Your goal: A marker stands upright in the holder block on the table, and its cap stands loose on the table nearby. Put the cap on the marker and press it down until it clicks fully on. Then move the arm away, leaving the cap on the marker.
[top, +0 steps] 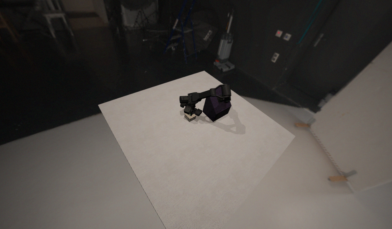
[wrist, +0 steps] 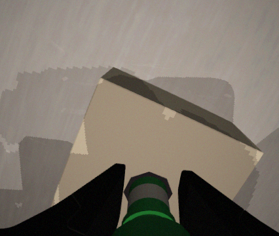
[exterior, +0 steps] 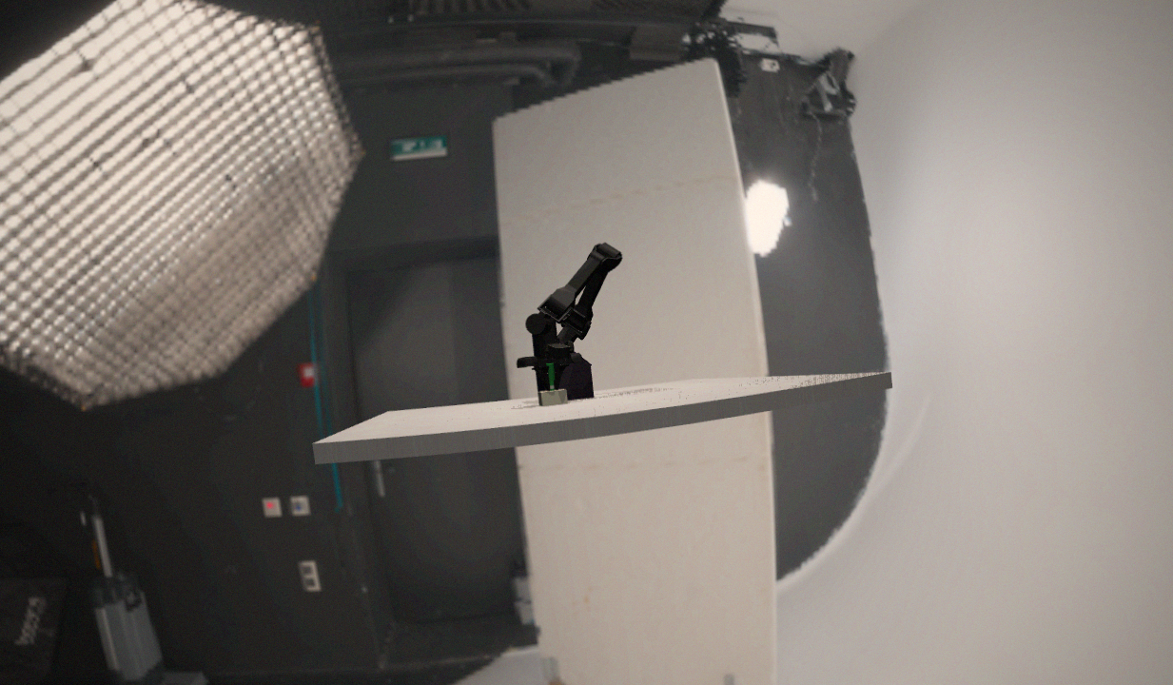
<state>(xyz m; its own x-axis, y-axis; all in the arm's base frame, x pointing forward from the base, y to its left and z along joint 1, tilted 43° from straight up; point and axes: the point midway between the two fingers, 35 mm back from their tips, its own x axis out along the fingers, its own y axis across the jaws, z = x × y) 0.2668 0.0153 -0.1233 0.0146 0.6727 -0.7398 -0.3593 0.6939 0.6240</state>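
My gripper (wrist: 152, 177) (top: 190, 111) (exterior: 553, 367) is shut on the green cap (exterior: 553, 375). The cap sits over the top of the upright marker. A short grey stretch of the marker (wrist: 148, 194) shows below the cap's bright green rim. The marker stands in the beige holder block (wrist: 157, 140) (top: 191, 118) (exterior: 553, 396) on the table. The gripper points straight down and hangs low over the block. The black fingers flank the cap on both sides. In the top view the gripper hides the marker and the cap.
The arm's dark purple base (top: 217, 109) stands just right of the holder block. The white table (top: 191, 165) (exterior: 674, 408) stretches wide toward the front. Its left edge lies well beyond the block.
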